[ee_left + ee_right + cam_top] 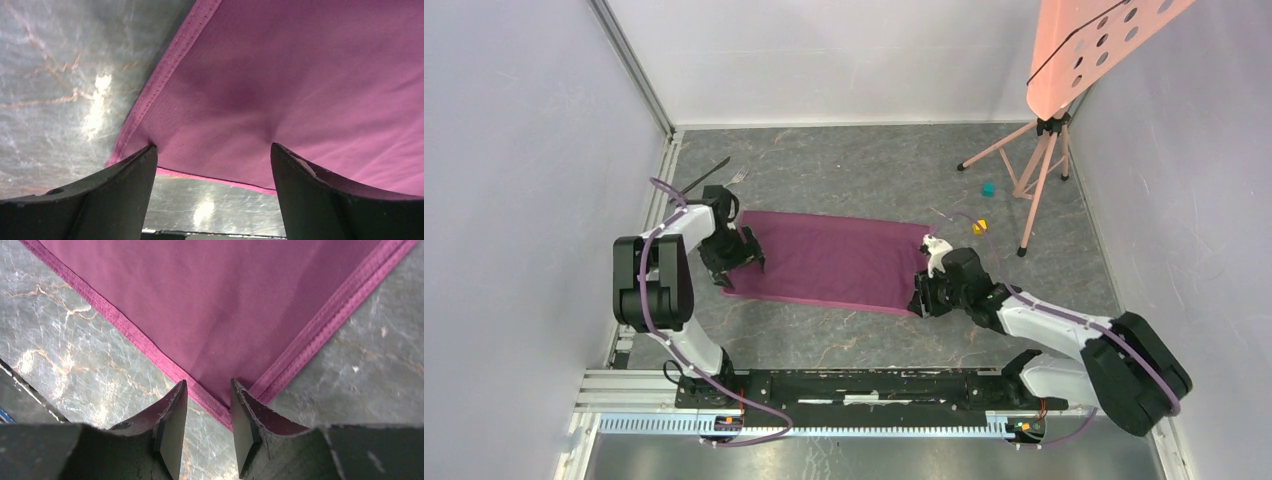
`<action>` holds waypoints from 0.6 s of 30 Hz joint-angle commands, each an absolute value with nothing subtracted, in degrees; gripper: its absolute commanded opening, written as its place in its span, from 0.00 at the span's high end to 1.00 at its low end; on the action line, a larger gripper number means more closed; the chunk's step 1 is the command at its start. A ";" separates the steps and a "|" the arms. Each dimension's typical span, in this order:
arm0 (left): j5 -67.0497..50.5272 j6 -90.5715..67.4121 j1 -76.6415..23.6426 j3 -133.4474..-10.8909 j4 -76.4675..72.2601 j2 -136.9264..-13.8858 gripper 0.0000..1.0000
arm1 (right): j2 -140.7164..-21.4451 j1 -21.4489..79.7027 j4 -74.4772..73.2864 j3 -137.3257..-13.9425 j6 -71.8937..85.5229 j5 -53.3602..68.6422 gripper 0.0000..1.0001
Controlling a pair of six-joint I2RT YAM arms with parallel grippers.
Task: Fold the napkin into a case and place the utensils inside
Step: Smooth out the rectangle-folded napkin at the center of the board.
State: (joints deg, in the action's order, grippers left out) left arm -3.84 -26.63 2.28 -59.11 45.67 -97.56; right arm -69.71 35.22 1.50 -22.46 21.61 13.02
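Observation:
The plum-purple napkin (829, 262) lies flat and spread out on the grey table. My left gripper (742, 262) is over its near-left corner. In the left wrist view the left gripper (212, 149) is wide open, with both fingertips resting on the cloth (280, 90) just inside its near hem. My right gripper (921, 300) is at the near-right corner. In the right wrist view the right gripper (208, 385) is narrowly open, and the corner of the napkin (210, 315) lies between its tips. The dark knife (705, 177) and the silver fork (741, 176) lie at the far left, beyond the napkin.
A yellow cube (979, 227) and a teal cube (988, 188) sit right of the napkin. A tripod (1042, 165) carrying an orange perforated board (1089, 45) stands at the far right. Walls close in the left, back and right. The arms' base rail (864, 385) runs along the near edge.

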 commanded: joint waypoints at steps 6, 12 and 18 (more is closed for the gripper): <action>-8.06 -26.47 2.70 -59.41 42.14 -86.52 0.00 | -62.33 34.63 -3.27 -26.60 17.53 8.73 0.37; -20.91 -29.43 2.64 -70.86 34.04 -97.65 0.00 | -78.55 27.47 4.50 -41.24 18.18 18.48 0.05; -22.30 -29.88 2.90 -81.93 34.53 -109.74 0.00 | -95.49 22.91 11.13 -52.05 23.14 27.21 0.02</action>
State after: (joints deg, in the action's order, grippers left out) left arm -18.28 -26.89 2.46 -76.16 36.07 -104.07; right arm -88.01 24.82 5.13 -47.00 19.97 19.99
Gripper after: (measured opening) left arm 0.995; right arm 0.979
